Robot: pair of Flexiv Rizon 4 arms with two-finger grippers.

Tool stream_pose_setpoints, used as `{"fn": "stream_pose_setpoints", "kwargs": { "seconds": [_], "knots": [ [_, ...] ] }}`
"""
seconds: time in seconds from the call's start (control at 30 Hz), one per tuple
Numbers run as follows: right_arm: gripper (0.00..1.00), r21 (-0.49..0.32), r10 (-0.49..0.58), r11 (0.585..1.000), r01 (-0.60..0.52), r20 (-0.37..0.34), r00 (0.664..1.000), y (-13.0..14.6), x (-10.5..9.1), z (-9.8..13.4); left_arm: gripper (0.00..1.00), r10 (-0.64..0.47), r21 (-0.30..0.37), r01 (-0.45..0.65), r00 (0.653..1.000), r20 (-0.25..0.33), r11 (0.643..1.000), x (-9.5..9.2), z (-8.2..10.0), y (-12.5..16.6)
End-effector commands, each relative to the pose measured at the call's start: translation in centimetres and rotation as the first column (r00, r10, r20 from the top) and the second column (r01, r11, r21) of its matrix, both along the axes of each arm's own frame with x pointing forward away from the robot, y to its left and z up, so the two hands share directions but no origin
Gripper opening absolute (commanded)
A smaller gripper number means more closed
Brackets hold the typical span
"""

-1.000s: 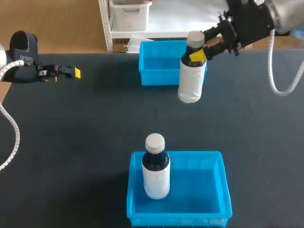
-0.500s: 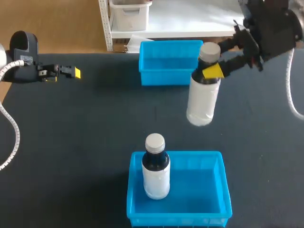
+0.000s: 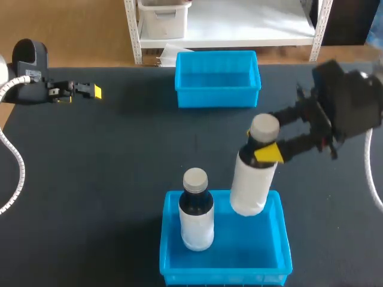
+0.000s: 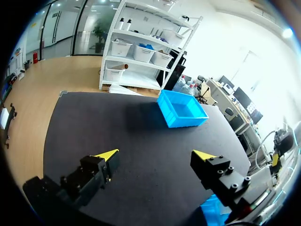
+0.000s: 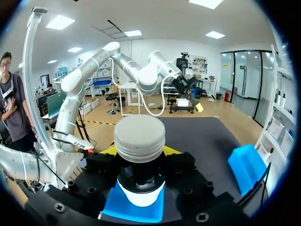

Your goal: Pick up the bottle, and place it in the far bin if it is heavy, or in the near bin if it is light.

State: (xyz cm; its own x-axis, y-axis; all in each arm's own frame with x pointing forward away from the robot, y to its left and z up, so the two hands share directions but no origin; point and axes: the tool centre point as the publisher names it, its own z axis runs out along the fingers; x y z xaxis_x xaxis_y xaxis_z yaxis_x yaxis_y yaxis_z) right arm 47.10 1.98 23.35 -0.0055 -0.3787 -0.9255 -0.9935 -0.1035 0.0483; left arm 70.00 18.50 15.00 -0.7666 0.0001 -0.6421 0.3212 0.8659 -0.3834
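Our right hand (image 3: pixel 263 142) clasped the bottle (image 3: pixel 250 185) by its neck from both sides, above the far rim of the near bin (image 3: pixel 225 276); lowering and release, we judged, were not yet done.

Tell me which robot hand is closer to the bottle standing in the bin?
Right. The right gripper holds a second bottle just beside the standing bottle; the left gripper is far off to the left.

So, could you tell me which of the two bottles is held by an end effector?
The right-hand bottle, gripped at its neck by the right end effector above the near bin; the other bottle stands free inside that bin.
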Motion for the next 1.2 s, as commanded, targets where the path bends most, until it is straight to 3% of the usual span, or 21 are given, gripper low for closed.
{"fn": "stream_pose_setpoints", "kwargs": {
  "seconds": [0.03,0.77,1.2],
  "knots": [
    [0.00,0.008,-0.081,0.997,0.081,0.037,0.996,-0.1,-1.0,-0.9,1.00,0.000,0.000,0.000,1.000,0.000,1.000,0.0,0.0,0.0],
    [0.00,-0.057,-0.035,0.998,0.034,-0.018,0.999,0.4,-1.4,-6.1,1.00,0.000,0.000,0.000,1.000,0.000,1.000,0.0,0.0,0.0],
    [0.00,-0.070,0.004,0.998,-0.005,-0.003,1.000,0.9,-1.3,-8.2,1.00,0.000,0.000,0.000,1.000,0.000,1.000,0.0,0.0,0.0]
  ]
}}
